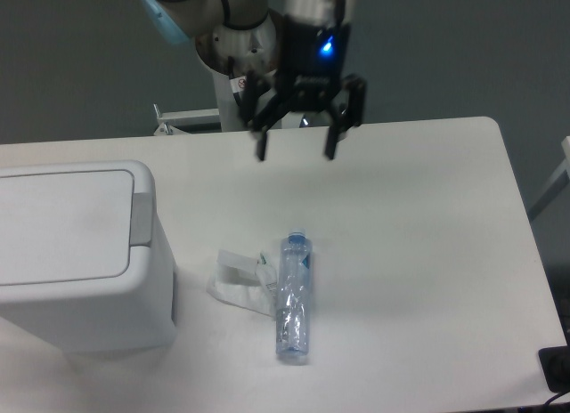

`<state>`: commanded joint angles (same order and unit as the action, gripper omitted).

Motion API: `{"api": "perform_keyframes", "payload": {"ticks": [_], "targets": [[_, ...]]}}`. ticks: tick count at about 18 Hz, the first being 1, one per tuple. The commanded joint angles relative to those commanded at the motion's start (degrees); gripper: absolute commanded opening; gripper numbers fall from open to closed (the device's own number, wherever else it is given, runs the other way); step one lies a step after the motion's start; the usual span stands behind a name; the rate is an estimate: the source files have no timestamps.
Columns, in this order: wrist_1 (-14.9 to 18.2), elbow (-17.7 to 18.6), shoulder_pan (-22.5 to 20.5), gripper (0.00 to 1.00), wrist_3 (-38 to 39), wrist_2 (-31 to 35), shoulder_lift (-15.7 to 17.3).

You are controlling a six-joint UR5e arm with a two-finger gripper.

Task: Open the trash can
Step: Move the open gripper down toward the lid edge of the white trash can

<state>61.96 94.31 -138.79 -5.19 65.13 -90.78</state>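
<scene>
White table (419,235) against a dark grey wall, your one trash can (80,253) sitting at the left edge with lid flat down, one gripper (296,152) hanging over the far side with fingers spread wide and empty, one clear plastic bottle (294,297) lying mid-table, one crumpled wrapper (239,278) touching it.

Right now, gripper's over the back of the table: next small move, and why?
Probably carry the gripper left and forward toward the trash can's grey push-bar. The lid lies flat and shut, and the jaws are open, empty and well apart from the can.
</scene>
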Motion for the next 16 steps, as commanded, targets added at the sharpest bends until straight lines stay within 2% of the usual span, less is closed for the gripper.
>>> {"api": "perform_keyframes", "payload": {"ticks": [5,16], "targets": [[-4.0,-1.9,5.5,1.00,1.7,0.1,-4.7],[-4.9,0.3,8.6,1.00,1.4,0.1,-4.3]]}}
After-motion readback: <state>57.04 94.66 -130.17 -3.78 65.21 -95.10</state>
